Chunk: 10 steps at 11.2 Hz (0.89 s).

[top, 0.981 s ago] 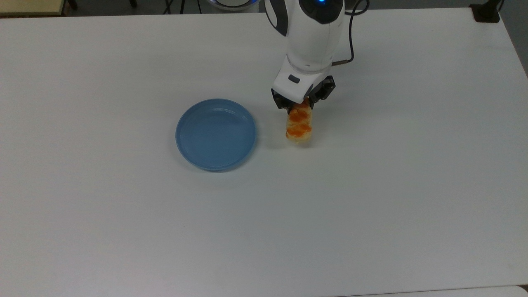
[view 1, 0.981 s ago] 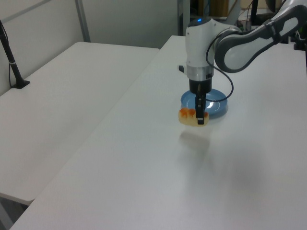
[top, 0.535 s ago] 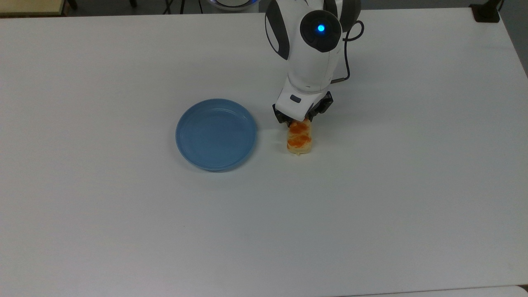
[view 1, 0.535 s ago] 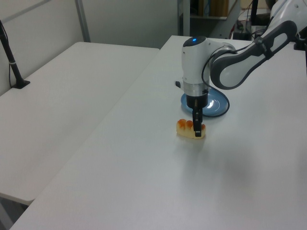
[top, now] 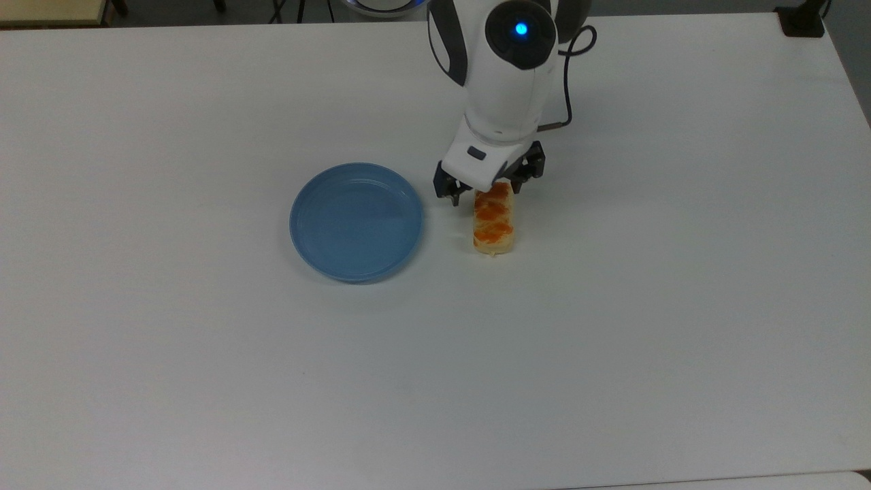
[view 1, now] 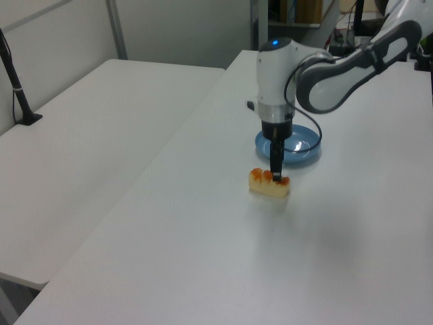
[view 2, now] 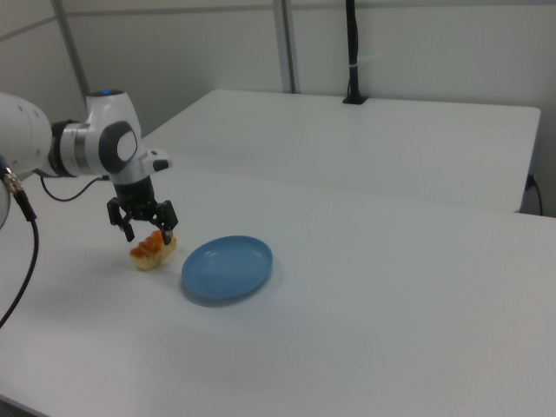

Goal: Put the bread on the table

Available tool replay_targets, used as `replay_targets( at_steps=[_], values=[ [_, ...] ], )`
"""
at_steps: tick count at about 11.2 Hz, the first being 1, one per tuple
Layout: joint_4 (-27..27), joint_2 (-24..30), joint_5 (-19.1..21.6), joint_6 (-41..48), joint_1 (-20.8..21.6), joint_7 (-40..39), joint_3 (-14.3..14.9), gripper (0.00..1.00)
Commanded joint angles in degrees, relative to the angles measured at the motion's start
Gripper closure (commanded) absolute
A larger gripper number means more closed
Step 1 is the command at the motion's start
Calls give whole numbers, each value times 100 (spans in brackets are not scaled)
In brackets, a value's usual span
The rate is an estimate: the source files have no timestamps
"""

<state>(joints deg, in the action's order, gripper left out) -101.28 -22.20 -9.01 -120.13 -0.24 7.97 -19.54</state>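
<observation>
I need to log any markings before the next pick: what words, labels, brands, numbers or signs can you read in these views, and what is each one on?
None: no readable text in any view.
The bread, the blue plate and the table are all plain.
The arm carries a round blue light, not a sign, and its small dark patch above the gripper is too small to read.

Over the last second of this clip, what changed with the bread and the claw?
The bread came down from the air onto the table, beside the blue plate. The claw opened and let it go, and has started lifting off above it. The plate stayed put and empty.
</observation>
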Motion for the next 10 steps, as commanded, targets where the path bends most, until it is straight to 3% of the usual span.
replay_targets(
  at_steps=[1, 3, 5, 9, 10],
  values=[
    [98, 978, -5, 1146, -352, 230, 12, 0],
    [546, 1488, -13, 2199, -782, 644, 47, 0],
    [776, 1963, 30, 2494, -1222, 627, 230, 0],
    [785, 2536, 565, 2565, -1101, -672, 1468, 0],
    [785, 2537, 576, 2530, -779, -796, 1801, 0]
  ],
)
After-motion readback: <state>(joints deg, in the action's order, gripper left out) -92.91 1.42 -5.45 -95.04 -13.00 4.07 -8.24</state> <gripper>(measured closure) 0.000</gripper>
